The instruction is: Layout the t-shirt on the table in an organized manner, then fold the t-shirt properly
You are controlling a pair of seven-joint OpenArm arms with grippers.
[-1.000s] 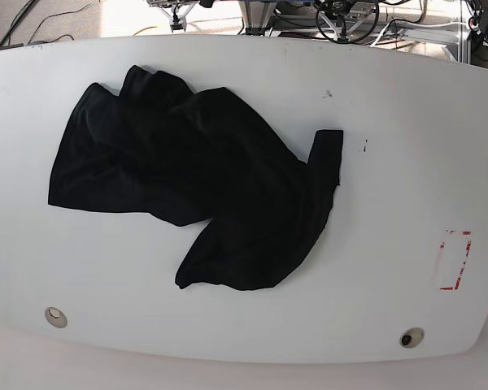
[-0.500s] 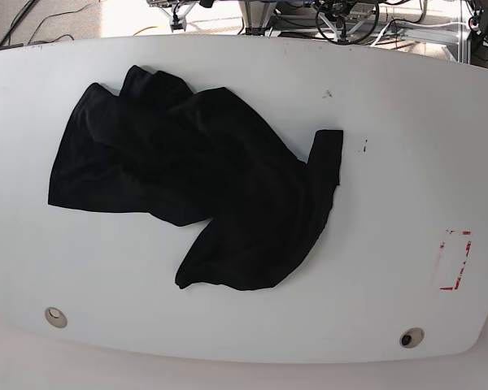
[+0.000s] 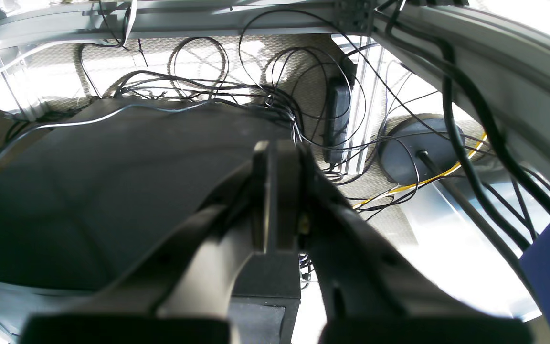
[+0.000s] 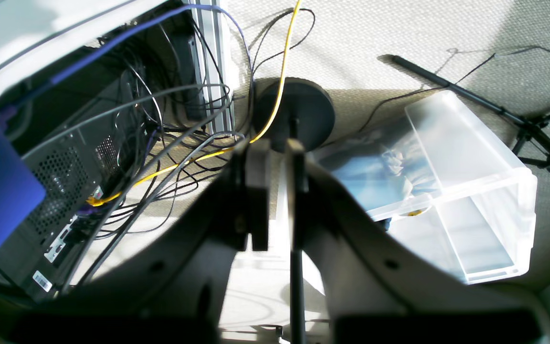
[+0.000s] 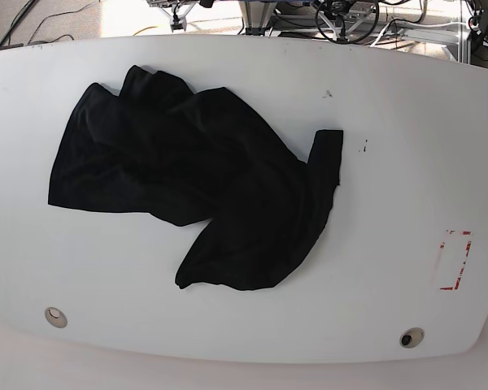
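Near worktop edge: two small round holes, one at near left (image 5: 55, 317) and one at near right (image 5: 411, 337), are sitting clear of the cloth.
Red dashed mark (image 5: 454, 260): it is lying near the right edge of the worktop (image 5: 390, 179), well apart from the garment.
T-shirt position: the t-shirt (image 5: 195, 187) is lying crumpled on the left and middle of the worktop, running from the far left down toward the near centre.
T-shirt condition: the cloth is bunching in overlapping folds, and one narrow flap is standing out at its right side; sleeves and hem cannot be told apart, so the layout step is judged as not yet done.
Left end effector (image 3: 277, 191): it is showing in its wrist view and at the far edge of the base view, closed with the pads together and gripping nothing; it is pointing at cables and floor, off the worktop.
Right end effector (image 4: 275, 191): it is nearly closed, a thin gap showing between the pads, and it is holding nothing; a clear plastic bin (image 4: 466, 191) is lying on the floor beyond it.
Reason for placement: both arms are judged to be parked away so the base view is keeping the whole garment unobstructed.
Next demand: spreading is likely calling for a grasp on an outer edge of the cloth.
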